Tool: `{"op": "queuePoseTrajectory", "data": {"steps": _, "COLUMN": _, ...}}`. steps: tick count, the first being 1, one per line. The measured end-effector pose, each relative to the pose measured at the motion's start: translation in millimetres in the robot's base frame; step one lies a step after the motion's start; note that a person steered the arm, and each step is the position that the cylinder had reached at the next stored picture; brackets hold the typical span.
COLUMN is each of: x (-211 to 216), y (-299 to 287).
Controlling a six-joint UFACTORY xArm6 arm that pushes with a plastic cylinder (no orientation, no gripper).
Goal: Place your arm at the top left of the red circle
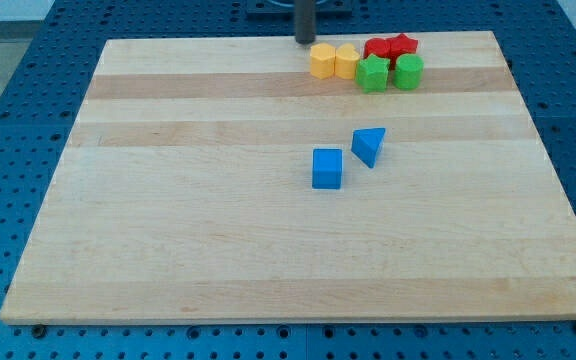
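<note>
One rod, no jaws to open or close: my tip (305,42) sits at the counter's (218,250) top edge, left of the yellow blocks (334,61). To its right, beyond them, lies the red circle (376,47), partly hidden behind the green blocks (389,73).

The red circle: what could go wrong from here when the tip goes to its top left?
1. My tip stands at the view's top, just left of the yellow blocks. The red circle lies right of them, so a straight move would probably pass just behind the yellow blocks.
2. The red star and two green blocks crowd the circle; one nudge may shift them all.
3. The cluster is close to the board's top edge, leaving little room to go around.
</note>
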State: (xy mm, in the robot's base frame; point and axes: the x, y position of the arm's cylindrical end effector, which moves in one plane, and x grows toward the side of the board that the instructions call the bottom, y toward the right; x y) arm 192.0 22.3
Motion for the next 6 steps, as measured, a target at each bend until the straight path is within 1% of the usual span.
{"op": "queuePoseTrajectory", "data": {"steps": 2, "x": -1, "y": 94}}
{"op": "queuePoseTrajectory", "data": {"steps": 3, "x": 0, "y": 103}}
{"op": "queuePoseTrajectory", "data": {"steps": 6, "x": 37, "y": 42}}
